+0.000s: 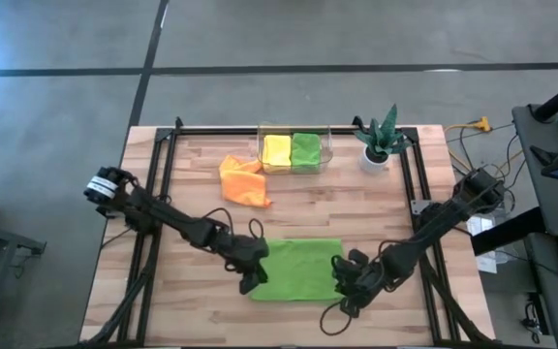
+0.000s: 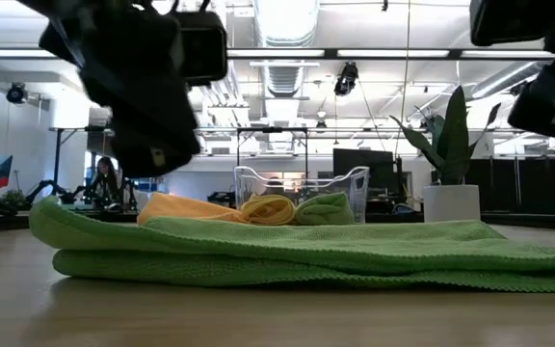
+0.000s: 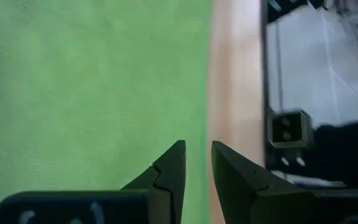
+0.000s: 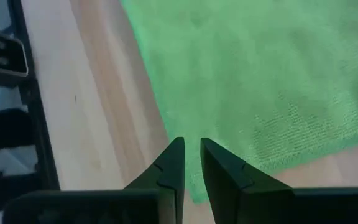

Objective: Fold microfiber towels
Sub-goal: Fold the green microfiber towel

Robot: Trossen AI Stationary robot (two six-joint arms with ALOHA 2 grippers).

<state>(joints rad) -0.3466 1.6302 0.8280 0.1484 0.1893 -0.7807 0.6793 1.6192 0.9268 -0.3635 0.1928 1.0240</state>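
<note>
Both hands narrow, nothing held: left hand (image 1: 251, 281) and right hand (image 1: 342, 283) flank green towel (image 1: 298, 269); orange towel (image 1: 243, 180), bin (image 1: 295, 150), plant (image 1: 377, 139) behind.

In the low view both arms show only as dark blurred masses cut off by the upper edge, so neither set of fingers can be seen there. In the left wrist view the green towel (image 3: 92, 81) runs out past three edges, and whether the fingers (image 3: 169, 171) touch it cannot be told. From above, the folded yellow towel (image 1: 277, 150) and the second green one (image 1: 305, 150) in the clear bin (image 1: 263, 145) are too small to show their folds.
</note>
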